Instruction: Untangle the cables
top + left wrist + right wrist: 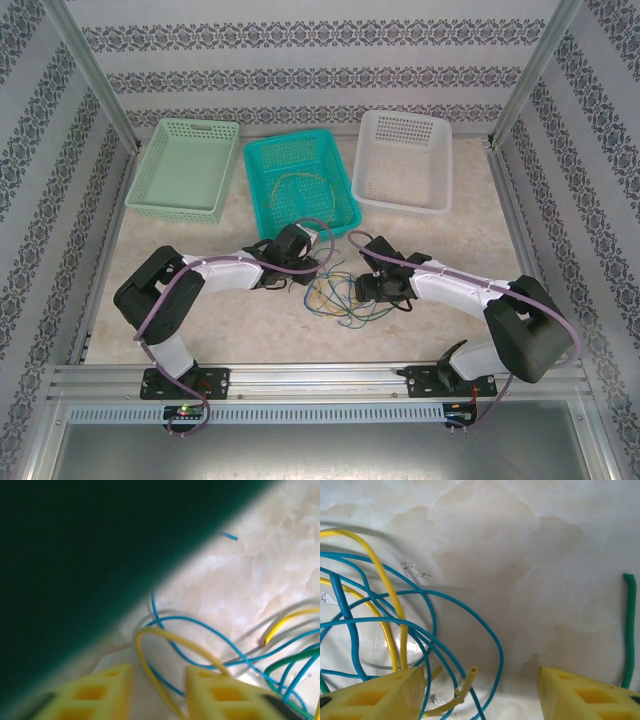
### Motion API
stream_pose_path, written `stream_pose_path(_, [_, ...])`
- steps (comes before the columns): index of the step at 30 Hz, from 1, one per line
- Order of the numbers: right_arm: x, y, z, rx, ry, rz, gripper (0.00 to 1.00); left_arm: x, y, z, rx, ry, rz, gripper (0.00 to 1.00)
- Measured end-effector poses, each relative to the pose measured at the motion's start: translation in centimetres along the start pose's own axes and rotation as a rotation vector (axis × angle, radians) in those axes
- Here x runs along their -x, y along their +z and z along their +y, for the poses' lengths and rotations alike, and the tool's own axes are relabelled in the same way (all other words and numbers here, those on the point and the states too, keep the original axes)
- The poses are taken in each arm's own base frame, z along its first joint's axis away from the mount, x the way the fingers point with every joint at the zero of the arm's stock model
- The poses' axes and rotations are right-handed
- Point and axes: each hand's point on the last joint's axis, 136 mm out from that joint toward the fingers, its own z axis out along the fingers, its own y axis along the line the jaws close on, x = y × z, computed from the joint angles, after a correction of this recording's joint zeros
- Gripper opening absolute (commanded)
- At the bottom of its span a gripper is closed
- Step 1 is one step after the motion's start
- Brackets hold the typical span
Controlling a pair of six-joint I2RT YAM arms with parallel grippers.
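See the cables heaped on the table between both arms, just near of the teal basket. Note the left fingers part-spread around a yellow loop, not yet pinching it. Note the right fingers spread wide over blue strands, gripping nothing. Close the left on the yellow loop alone, keeping blue out. Draw it away slowly and low, pinning the blue with the right to hold the heap down. Stop on seeing blue rise too.
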Motion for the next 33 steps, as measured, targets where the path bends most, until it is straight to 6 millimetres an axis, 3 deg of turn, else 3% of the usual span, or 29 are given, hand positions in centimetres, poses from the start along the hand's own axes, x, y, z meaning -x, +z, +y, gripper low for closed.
stream_pose_path(3, [-0.4, 0.1, -0.1, -0.003, -0.002, 0.007, 0.62, 0.3, 0.2, -0.3, -0.012, -0.006, -0.008, 0.00])
stream_pose_path(8, [-0.3, 0.1, -0.2, -0.014, -0.002, 0.002, 0.62, 0.2, -0.2, -0.2, -0.005, -0.008, -0.011, 0.00])
stream_pose_path(14, [0.2, -0.5, -0.1, -0.005, -0.002, -0.027, 0.61, 0.1, -3.8, 0.5, 0.020, -0.010, -0.063, 0.00])
stream_pose_path(18, [0.7, -2.0, 1.3, 0.028, -0.037, -0.065, 0.60, 1.6, -6.2, 0.4, 0.016, -0.020, -0.131, 0.31])
stream_pose_path(22, [2.7, -4.7, 5.2, 0.111, -0.097, -0.126, 0.58, 1.9, -6.7, 0.6, 0.025, -0.059, -0.144, 0.57])
stream_pose_path(27, [6.5, -6.5, 10.7, 0.204, -0.166, -0.161, 0.56, 0.6, -6.6, 1.2, 0.040, -0.115, -0.126, 0.68])
stream_pose_path(31, [8.3, -4.5, 13.7, 0.218, -0.215, -0.123, 0.52, -0.8, -7.3, 2.1, 0.062, -0.145, -0.123, 0.70])
stream_pose_path(33, [8.2, -2.9, 14.1, 0.206, -0.228, -0.086, 0.51, -1.2, -8.1, 2.5, 0.068, -0.159, -0.136, 0.70])
